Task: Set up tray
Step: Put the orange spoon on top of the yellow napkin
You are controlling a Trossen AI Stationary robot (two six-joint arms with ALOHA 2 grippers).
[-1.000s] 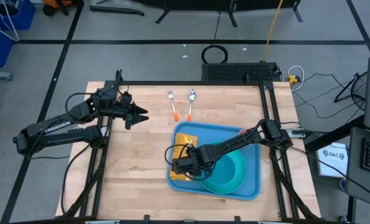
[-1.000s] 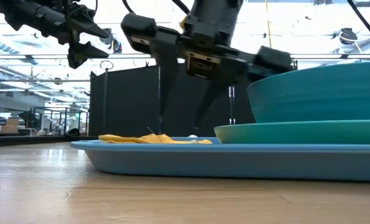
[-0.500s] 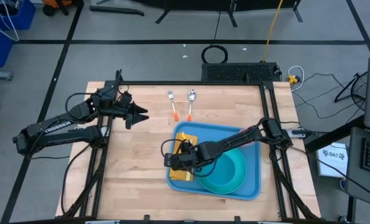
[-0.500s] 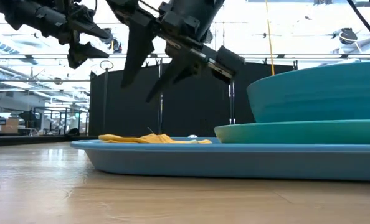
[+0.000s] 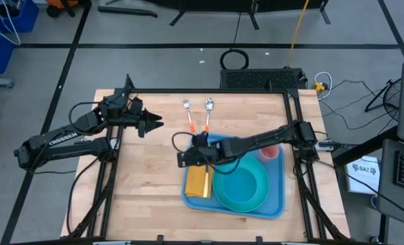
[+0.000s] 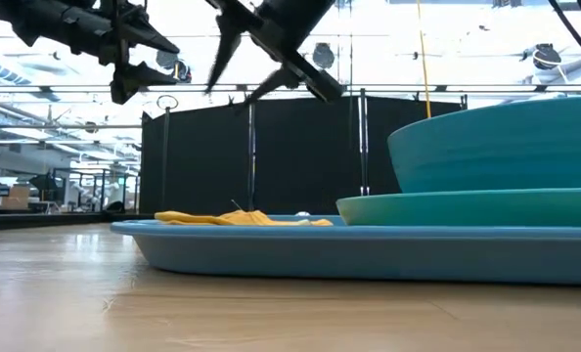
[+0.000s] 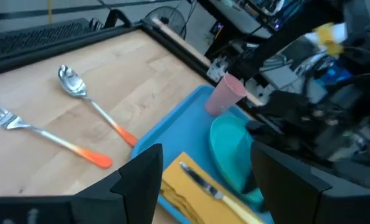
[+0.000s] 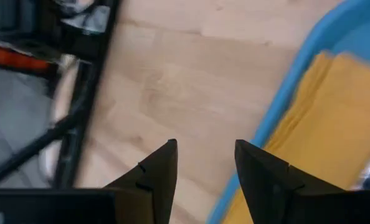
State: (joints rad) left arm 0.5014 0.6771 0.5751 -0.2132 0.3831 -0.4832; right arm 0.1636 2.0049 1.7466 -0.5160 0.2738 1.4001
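Note:
The blue tray (image 5: pixel 279 199) lies on the table's right half. It carries a teal plate with a teal bowl (image 5: pixel 243 187), a pink cup (image 5: pixel 269 151) and a folded yellow napkin (image 5: pixel 196 181) with a utensil (image 7: pixel 201 181) lying on it. My right gripper (image 5: pixel 183 157) hangs open and empty above the tray's far-left corner, high over the napkin (image 8: pixel 316 137) in the low view (image 6: pixel 261 59). A fork (image 5: pixel 188 114) and a spoon (image 5: pixel 208 112) with orange handles lie on the wood beyond the tray. My left gripper (image 5: pixel 152 122) waits open in the air, left of the fork.
Bare wood spreads over the table's left half and along the near edge (image 5: pixel 141 197). Dark frame rails run along the table's left and right sides (image 5: pixel 113 170). The fork (image 7: pixel 48 134) and spoon (image 7: pixel 91 106) lie side by side near the far edge.
My right gripper has risen from low over the napkin and moved toward the table's far edge, now standing high above the tray's far-left corner; it stayed open. The napkin and dishes have kept their places.

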